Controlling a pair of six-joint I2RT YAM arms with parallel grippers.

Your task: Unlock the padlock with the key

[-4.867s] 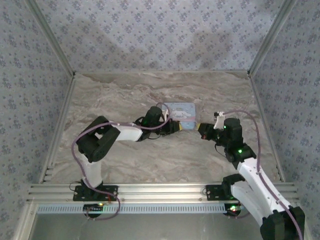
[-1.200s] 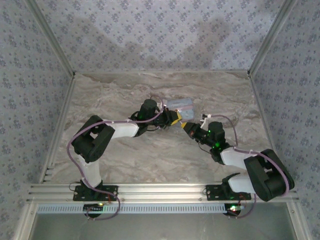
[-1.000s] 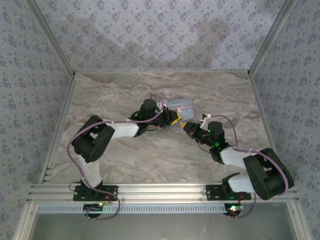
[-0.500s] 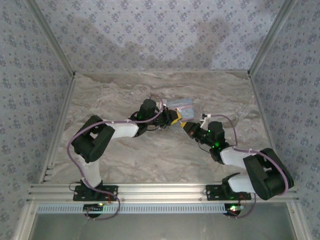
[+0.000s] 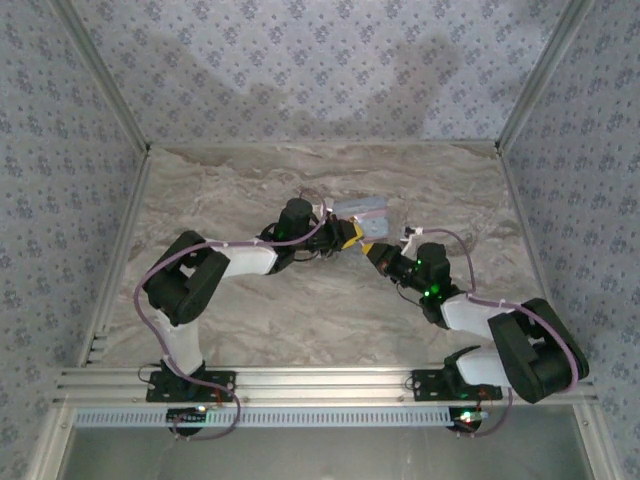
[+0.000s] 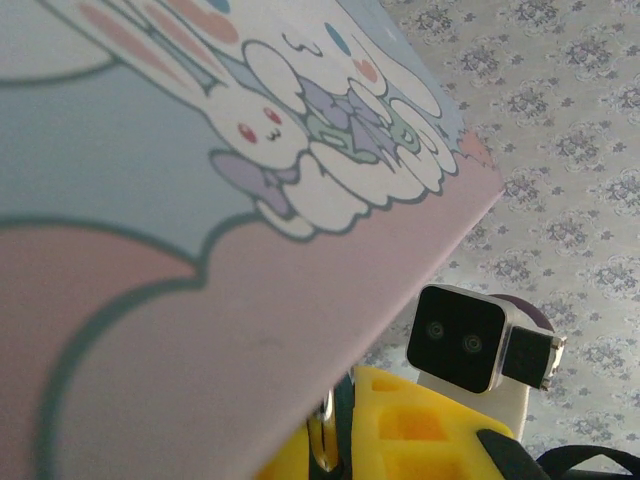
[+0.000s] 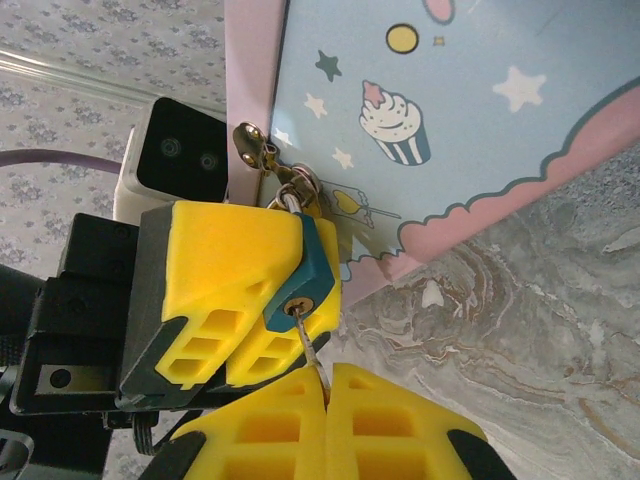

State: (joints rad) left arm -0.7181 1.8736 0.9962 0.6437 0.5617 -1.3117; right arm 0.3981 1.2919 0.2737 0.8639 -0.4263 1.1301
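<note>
Fingers [image 7: 395,425] of the right gripper [image 7: 327,388] pinch the key [image 7: 311,350], its tip at the keyhole of the padlock [image 7: 318,272] clamped by the left gripper [image 7: 280,285]; a steady, on-axis push in looks next.

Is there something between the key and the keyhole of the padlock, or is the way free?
Nothing visible stands between them. In the right wrist view the key, pinched in the right gripper, has its tip at the keyhole of the padlock. The left gripper clamps the padlock at the edge of the tin.
</note>
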